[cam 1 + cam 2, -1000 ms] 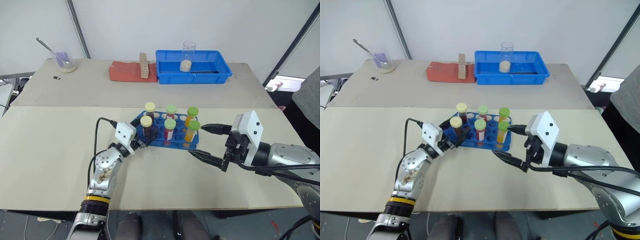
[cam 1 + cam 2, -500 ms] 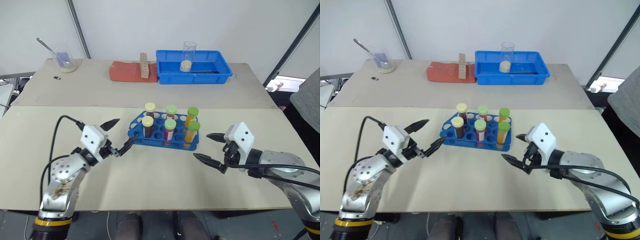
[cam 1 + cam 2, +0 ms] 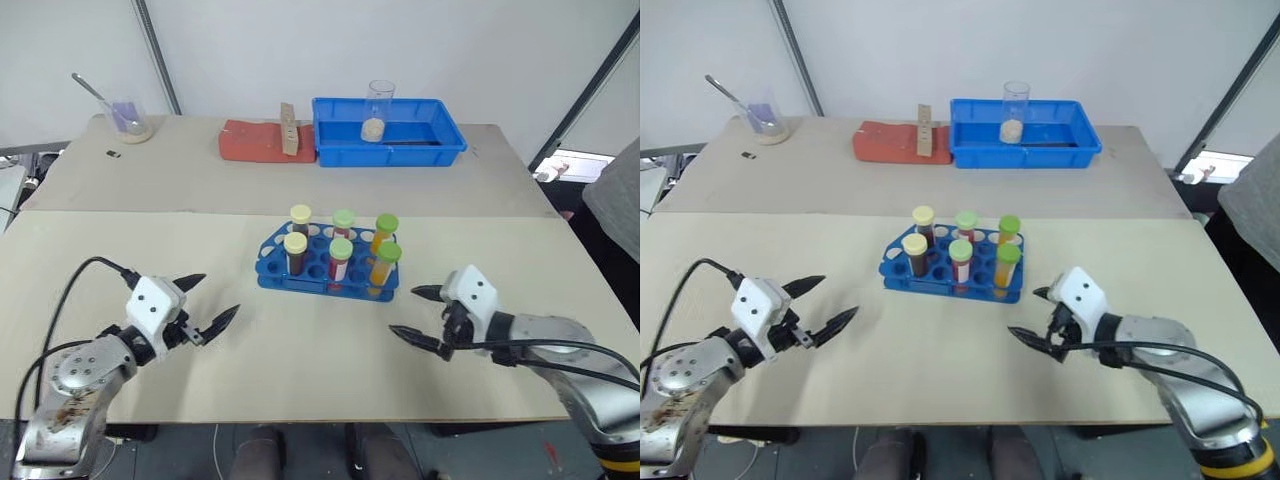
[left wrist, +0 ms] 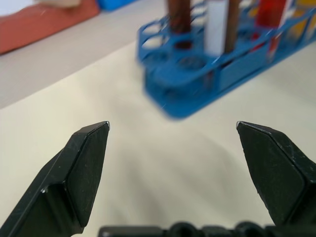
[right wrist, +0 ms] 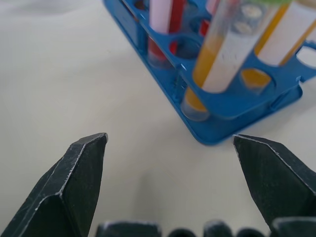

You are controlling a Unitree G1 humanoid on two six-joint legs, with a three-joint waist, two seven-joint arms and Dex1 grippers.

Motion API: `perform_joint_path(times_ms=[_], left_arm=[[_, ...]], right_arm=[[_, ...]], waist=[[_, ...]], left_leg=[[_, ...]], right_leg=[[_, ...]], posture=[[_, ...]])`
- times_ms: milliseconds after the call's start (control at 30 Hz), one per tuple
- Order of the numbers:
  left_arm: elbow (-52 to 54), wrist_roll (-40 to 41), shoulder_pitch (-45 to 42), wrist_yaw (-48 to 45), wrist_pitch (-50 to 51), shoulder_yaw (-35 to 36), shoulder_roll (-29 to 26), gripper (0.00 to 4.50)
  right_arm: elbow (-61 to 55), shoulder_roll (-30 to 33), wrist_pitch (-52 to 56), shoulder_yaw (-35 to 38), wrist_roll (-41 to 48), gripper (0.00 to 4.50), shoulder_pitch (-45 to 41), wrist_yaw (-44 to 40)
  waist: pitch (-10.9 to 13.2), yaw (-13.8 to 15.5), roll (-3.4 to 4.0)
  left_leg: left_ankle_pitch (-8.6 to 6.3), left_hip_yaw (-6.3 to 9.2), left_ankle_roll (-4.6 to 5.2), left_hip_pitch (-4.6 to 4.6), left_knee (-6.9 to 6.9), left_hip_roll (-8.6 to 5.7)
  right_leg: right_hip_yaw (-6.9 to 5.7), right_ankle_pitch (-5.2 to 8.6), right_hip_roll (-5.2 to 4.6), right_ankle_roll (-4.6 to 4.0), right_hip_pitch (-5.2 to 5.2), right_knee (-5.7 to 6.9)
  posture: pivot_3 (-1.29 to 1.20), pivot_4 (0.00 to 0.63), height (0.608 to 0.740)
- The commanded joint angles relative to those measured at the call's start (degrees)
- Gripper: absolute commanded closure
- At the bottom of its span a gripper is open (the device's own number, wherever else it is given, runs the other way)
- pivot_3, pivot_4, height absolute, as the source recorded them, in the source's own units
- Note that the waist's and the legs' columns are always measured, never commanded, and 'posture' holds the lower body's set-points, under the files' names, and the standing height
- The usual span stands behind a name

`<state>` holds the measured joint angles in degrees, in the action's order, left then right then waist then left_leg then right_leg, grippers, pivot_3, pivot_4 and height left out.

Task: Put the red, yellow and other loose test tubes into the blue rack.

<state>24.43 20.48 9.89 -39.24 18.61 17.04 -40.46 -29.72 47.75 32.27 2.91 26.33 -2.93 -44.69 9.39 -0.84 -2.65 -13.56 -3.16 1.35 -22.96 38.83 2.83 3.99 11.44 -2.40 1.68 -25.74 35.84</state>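
The blue rack (image 3: pixel 300 275) stands mid-table and holds several upright test tubes with yellow and green caps, filled dark brown, red (image 3: pixel 339 262) and orange-yellow (image 3: pixel 382 265). Every tube I see stands in the rack. My left gripper (image 3: pixel 220 293) hovers open and empty over the table, well to the left of the rack. My right gripper (image 3: pixel 402 311) is open and empty just off the rack's front right corner. The left wrist view shows the rack (image 4: pixel 197 94) ahead of the open fingers. The right wrist view shows the rack's corner (image 5: pixel 232 106) and an orange tube (image 5: pixel 217 64) close ahead.
A blue tray (image 3: pixel 440 150) with a glass beaker (image 3: pixel 377 110) sits at the back. Left of it lies a red pad (image 3: pixel 250 142) with a wooden block (image 3: pixel 288 130). A beaker with a spoon (image 3: pixel 128 120) stands back left. A person's sleeve (image 3: pixel 620 190) shows at the right edge.
My left gripper has drawn away from the rack, leftward and toward the table's front edge, open and empty. My right gripper has sunk closer to the table and stayed open.
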Motion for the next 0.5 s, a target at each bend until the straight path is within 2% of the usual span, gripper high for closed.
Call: perform_joint_path(times_ms=[33, 233, 500], left_arm=[[4.1, 1.9, 1.8, -2.7, 2.6, 5.7, -4.2, 0.09], [4.2, 4.9, 3.3, -7.1, 5.9, 9.5, -7.9, 0.09], [5.4, 7.3, 2.7, -7.1, 8.5, 9.0, -6.7, 0.09]], right_arm=[[-2.2, 4.8, -2.2, 8.5, 4.4, 0.00, 1.2, -7.6], [0.8, 11.6, -1.4, 14.7, 8.8, 0.00, -0.8, -17.0], [3.0, 13.6, -1.4, 13.4, 9.0, 0.00, -3.8, -20.2]], waist=[[0.0, 0.1, 0.00], [0.0, 0.0, 0.03], [0.0, 0.0, 0.03]], left_leg=[[0.00, -0.01, 0.00, -0.01, 0.00, 0.00], [-0.01, -0.12, -0.01, 0.03, -0.01, 0.03], [-0.01, -0.22, -0.01, -0.15, -0.10, 0.04]], right_leg=[[0.00, 0.00, 0.00, 0.00, -0.02, 0.00], [-0.01, 0.01, -0.07, -0.02, -0.10, 0.00], [-0.01, 0.02, -0.07, -0.04, -0.38, 0.03]], posture=[[0.00, 0.150, 0.740], [0.00, 0.150, 0.740], [0.00, 0.150, 0.740]])
